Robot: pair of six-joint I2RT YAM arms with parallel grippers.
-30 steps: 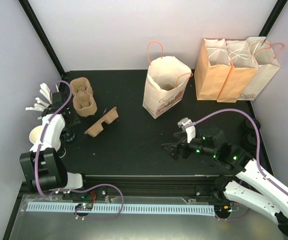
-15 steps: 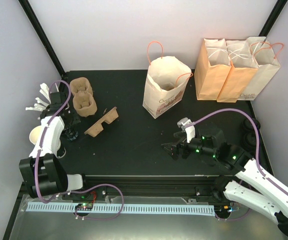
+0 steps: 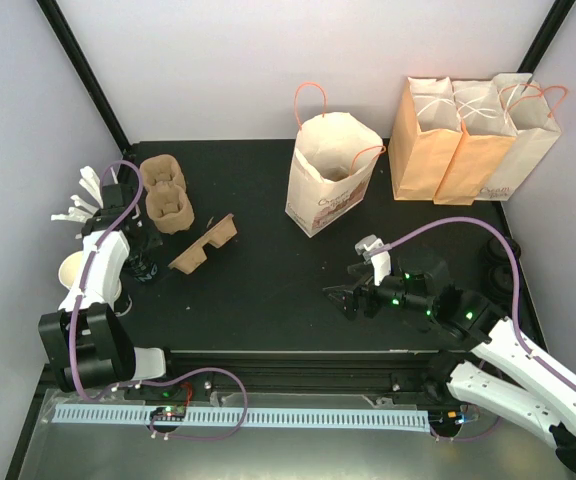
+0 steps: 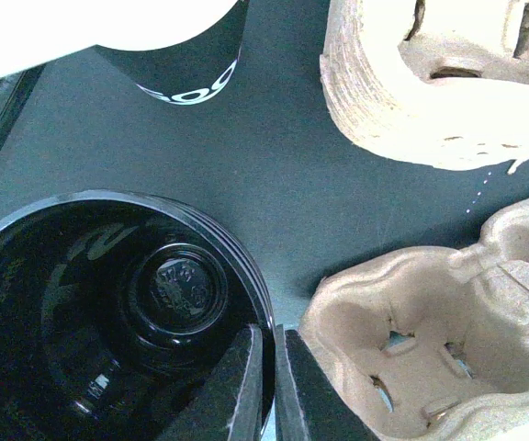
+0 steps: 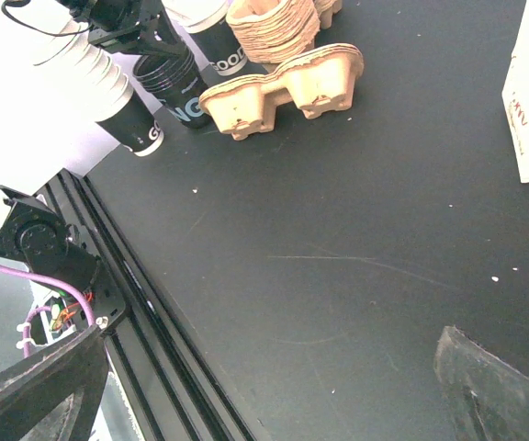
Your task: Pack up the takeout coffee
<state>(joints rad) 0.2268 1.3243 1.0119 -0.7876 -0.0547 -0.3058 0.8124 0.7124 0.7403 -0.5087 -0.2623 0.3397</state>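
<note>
The takeout coffee (image 4: pixel 108 312) is an open, empty black cup with no lid, seen from above at the lower left of the left wrist view. It stands at the table's left edge (image 3: pixel 140 268) and also shows in the right wrist view (image 5: pixel 177 87). My left gripper (image 4: pixel 269 333) is shut on the cup's rim, one finger inside the rim and one outside. My right gripper (image 3: pixel 340 298) is open and empty above the middle right of the table, with only its fingertips (image 5: pixel 44 386) showing in its own view. An open brown paper bag (image 3: pixel 330 180) stands upright at the back middle.
Pulp cup carriers (image 4: pixel 421 340) lie right beside the cup, with more at the back left (image 3: pixel 168 205) and a folded one (image 3: pixel 204 245). A second black cup (image 4: pixel 182 55) and a stack of white cups (image 3: pixel 78 275) stand close by. Three paper bags (image 3: pixel 468 140) stand at the back right.
My left gripper has shifted slightly at the cup by the left edge. The right arm has not moved.
</note>
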